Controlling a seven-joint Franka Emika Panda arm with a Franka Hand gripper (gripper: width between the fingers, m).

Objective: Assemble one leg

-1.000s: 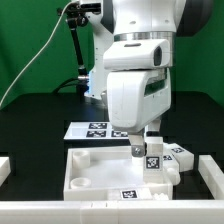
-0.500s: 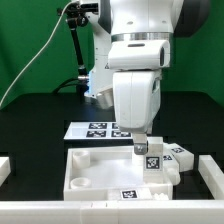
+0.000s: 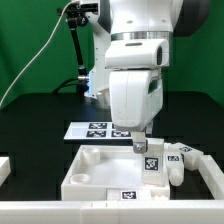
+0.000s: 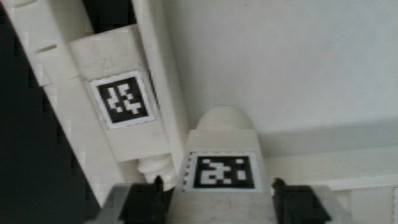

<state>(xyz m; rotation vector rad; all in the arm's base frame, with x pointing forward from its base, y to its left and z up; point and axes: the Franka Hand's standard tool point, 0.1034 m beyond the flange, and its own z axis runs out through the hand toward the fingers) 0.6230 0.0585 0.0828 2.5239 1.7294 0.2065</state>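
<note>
My gripper [image 3: 140, 148] hangs over the right near corner of the large white tray-like panel [image 3: 100, 168]. It is shut on a white leg [image 3: 152, 166] with a black-and-white tag, which stands tilted against that corner. In the wrist view the leg [image 4: 222, 140] with its tag lies between my two dark fingers [image 4: 143, 205], one pressed on each side of it, and my gripper [image 4: 221, 206] is closed on it. Another white leg [image 4: 116, 70], with its own tag, lies along the outside of the panel's rim.
More white legs [image 3: 186, 154] lie just past the panel on the exterior view's right. The marker board [image 3: 95, 128] lies behind the panel. White rails stand at the left [image 3: 5, 166], right [image 3: 212, 172] and front [image 3: 100, 213]. A black stand [image 3: 78, 50] rises at the back.
The leg's tag sits as high against the panel corner as a second ago. The panel has turned slightly. My gripper has closed on the leg.
</note>
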